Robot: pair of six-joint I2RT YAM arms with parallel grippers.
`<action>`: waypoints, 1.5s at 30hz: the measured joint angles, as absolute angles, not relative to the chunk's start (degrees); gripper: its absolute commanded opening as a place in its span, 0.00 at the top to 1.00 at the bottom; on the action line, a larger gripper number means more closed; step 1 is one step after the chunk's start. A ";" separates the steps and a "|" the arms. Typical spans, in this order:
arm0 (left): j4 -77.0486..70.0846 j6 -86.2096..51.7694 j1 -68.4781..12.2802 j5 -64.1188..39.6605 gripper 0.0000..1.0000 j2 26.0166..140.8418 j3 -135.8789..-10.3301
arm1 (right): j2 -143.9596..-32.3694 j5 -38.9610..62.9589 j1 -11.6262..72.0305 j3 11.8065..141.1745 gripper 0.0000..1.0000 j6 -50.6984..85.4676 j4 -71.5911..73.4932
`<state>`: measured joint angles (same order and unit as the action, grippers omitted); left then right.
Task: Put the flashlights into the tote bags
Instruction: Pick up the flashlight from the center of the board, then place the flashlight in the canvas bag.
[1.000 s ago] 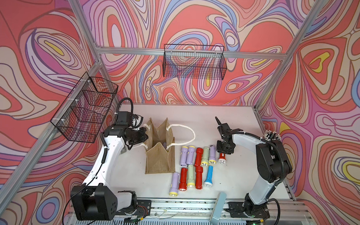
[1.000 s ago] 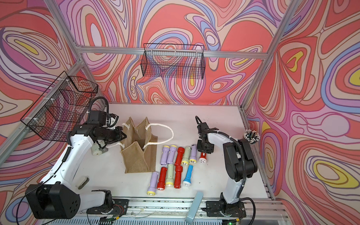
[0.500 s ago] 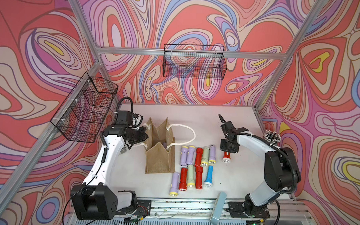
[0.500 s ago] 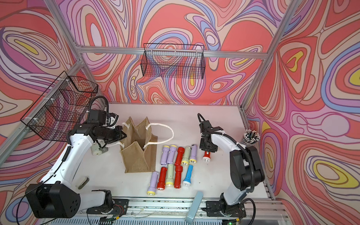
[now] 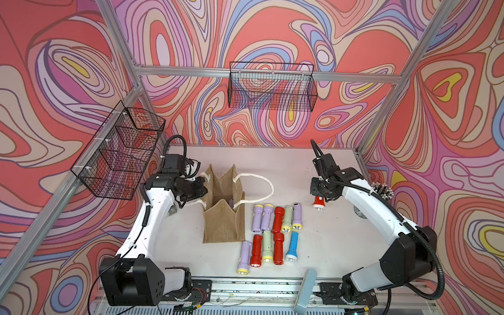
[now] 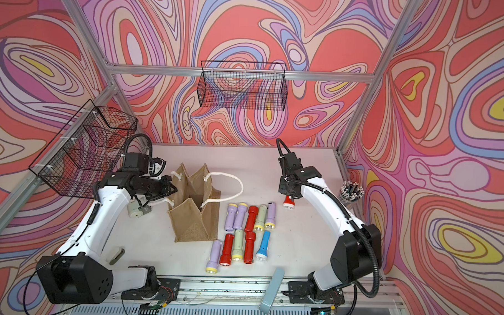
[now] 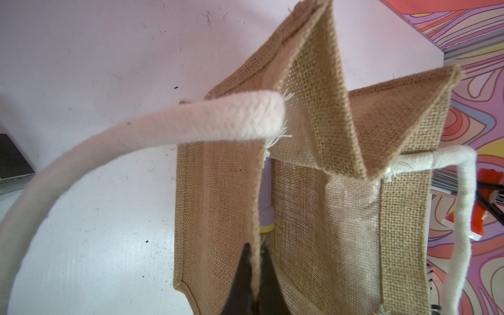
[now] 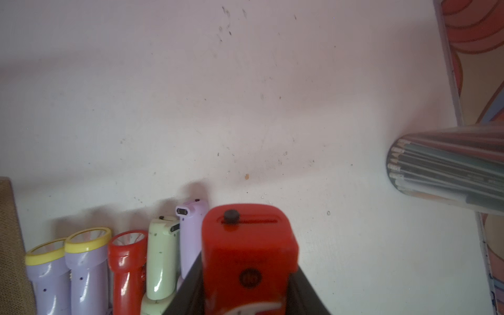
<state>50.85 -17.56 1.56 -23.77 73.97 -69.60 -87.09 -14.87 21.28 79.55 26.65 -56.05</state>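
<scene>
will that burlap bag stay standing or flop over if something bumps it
Probably semi-stiff: the bag stands boxy, though its side walls fold inward. Likely light, so a bump may slide or tip it; the left end effector pinching its rim should steady it.

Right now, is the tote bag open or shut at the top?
Open: the tote bag stands upright, its rim spread apart, with the left fingers pinching one wall.

Far table [image 5: 288,165] bare, clear path to tote bag [image 5: 224,226] mouth (sides folded inward, narrowing it). Flashlights [image 5: 276,222] crowd table beside bag; rope handle [image 5: 271,187] loops behind them; pencil cup [image 6: 351,192] at right edge.
</scene>
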 measured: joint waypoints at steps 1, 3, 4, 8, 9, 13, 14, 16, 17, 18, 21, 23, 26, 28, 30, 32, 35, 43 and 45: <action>50.85 -17.56 1.56 -23.77 1.00 74.00 -69.63 | -87.09 -15.64 22.52 81.12 0.89 26.63 -56.38; 50.87 -17.56 1.56 -23.77 1.00 74.00 -69.63 | -87.11 -16.86 24.82 84.09 0.89 26.59 -56.82; 50.87 -17.56 1.56 -23.77 1.00 74.00 -69.63 | -87.11 -17.30 25.91 85.62 0.90 26.55 -57.01; 50.87 -17.56 1.56 -23.77 1.00 74.00 -69.63 | -87.26 -18.11 29.10 92.01 0.90 26.44 -57.74; 50.85 -17.56 1.54 -23.79 1.00 74.00 -69.63 | -87.37 -18.24 29.61 93.62 0.90 26.41 -57.58; 50.83 -17.58 1.52 -23.81 1.00 74.00 -69.63 | -87.85 -18.26 30.92 97.76 0.91 26.46 -55.83; 50.83 -17.58 1.50 -23.83 1.00 74.00 -69.63 | -88.03 -18.06 31.29 98.45 0.91 26.52 -54.85; 50.83 -17.58 1.45 -23.83 1.00 74.00 -69.63 | -88.58 -17.21 32.18 99.53 0.91 26.57 -52.62; 50.83 -17.58 1.43 -23.86 1.00 74.00 -69.63 | -89.10 -16.64 32.80 100.25 0.92 26.55 -51.62; 50.83 -17.58 1.43 -23.88 1.00 74.00 -69.63 | -89.93 -15.92 33.45 101.34 0.92 26.48 -50.65; 50.81 -17.58 1.43 -23.90 1.00 74.00 -69.63 | -93.17 -14.37 35.42 105.43 0.93 26.30 -48.42; 50.76 -17.58 1.43 -24.03 1.00 74.00 -69.60 | -95.00 -13.54 36.80 107.63 0.93 26.15 -46.98; 50.46 -17.58 1.43 -24.38 1.00 73.97 -69.28 | -97.25 -10.63 38.94 109.62 0.93 25.96 -44.16; 50.26 -17.58 1.43 -24.64 1.00 74.00 -69.10 | -98.50 -8.56 40.03 110.41 0.93 25.74 -42.68; 50.22 -17.58 1.45 -24.88 1.00 73.97 -69.10 | -100.29 -6.52 40.97 111.87 0.93 25.52 -41.89; 50.09 -17.58 1.43 -25.15 1.00 73.97 -69.10 | -102.13 -4.97 41.65 113.21 0.93 25.32 -40.99; 49.91 -17.56 1.43 -25.50 1.00 73.91 -69.08 | -104.68 -2.42 42.57 113.56 0.94 25.15 -38.68; 49.67 -17.58 1.45 -25.89 1.00 73.89 -68.82 | -110.30 3.18 47.22 111.07 0.96 26.74 -30.55; 49.63 -17.58 1.43 -26.02 1.00 73.89 -68.75 | -111.68 4.12 48.86 111.09 0.96 26.72 -28.69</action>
<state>49.63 -17.58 1.43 -26.02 73.89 -68.75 -111.68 4.12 48.86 111.09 26.72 -28.69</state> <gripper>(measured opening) 0.057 0.379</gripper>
